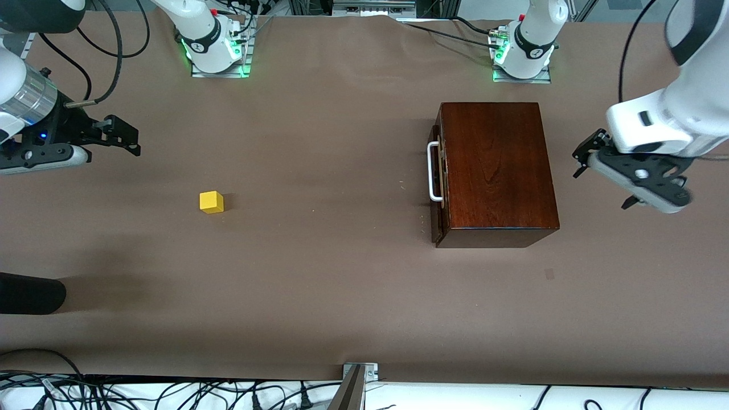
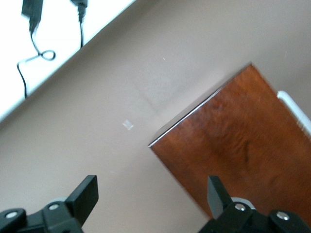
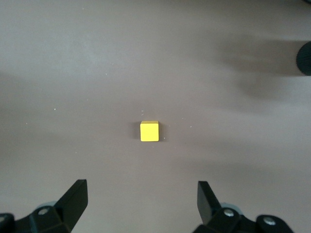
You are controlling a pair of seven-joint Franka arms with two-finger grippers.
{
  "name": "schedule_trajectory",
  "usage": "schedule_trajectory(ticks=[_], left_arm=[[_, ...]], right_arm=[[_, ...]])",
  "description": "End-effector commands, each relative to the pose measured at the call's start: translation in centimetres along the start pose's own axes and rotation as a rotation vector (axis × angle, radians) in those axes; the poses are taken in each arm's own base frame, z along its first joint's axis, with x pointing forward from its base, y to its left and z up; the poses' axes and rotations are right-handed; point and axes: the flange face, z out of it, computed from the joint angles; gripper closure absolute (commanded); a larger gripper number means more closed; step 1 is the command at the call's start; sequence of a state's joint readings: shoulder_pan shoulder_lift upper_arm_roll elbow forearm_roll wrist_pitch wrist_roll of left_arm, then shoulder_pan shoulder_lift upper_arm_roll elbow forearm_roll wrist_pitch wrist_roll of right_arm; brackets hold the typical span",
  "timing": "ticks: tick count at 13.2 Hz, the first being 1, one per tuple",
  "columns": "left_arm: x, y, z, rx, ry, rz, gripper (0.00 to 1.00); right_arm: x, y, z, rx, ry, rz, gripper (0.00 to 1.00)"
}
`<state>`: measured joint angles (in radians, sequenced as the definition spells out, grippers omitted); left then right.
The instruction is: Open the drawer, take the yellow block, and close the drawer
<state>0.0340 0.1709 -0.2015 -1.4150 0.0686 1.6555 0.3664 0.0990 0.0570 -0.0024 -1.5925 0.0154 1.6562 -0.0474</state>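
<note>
Drawer [image 1: 439,171] sits closed in the box [image 1: 498,171] toward the left arm's end of the tabletop [image 1: 342,285]. Yellow block [image 1: 211,202] rests toward the right arm's end. Left hand [image 1: 606,176] and right hand [image 1: 122,136] hover wide, empty.

Yellow block alone on the table
The yellow block [image 3: 149,131] sits apart from the right gripper [image 3: 142,199], whose fingers are spread wide

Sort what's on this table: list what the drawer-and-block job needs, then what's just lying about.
Job:
- drawer, shut, in the wooden box
- yellow block, out on the table
- left gripper, open, beside the box
- right gripper, open, at the right arm's end

Lying about:
- cables along the table's near edge
- dark object at the right arm's end
</note>
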Motion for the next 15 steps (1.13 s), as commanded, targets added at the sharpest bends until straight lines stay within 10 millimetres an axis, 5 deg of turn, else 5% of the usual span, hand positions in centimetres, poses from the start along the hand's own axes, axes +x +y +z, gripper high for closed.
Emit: schedule_trajectory(ticks=[1,6,9,15], left_arm=[[-5.6,-0.2,-0.7,-0.037,0.022,-0.287,0.0],[-8.8,0.3,-0.4,-0.025,-0.129,-0.437,0.0],[-8.6,1.3,0.2,-0.034,-0.168,-0.415,0.0],[-8.5,0.3,0.5,-0.037,-0.152,-0.424,0.0]], right_arm=[[0.0,0.0,-0.9,-0.017,-0.001,-0.002,0.0],[0.0,-0.1,-0.5,-0.007,-0.018,-0.004,0.0],[0.0,-0.1,-0.6,-0.013,-0.017,-0.012,0.0],[0.0,0.1,-0.6,-0.007,-0.016,-0.012,0.0]])
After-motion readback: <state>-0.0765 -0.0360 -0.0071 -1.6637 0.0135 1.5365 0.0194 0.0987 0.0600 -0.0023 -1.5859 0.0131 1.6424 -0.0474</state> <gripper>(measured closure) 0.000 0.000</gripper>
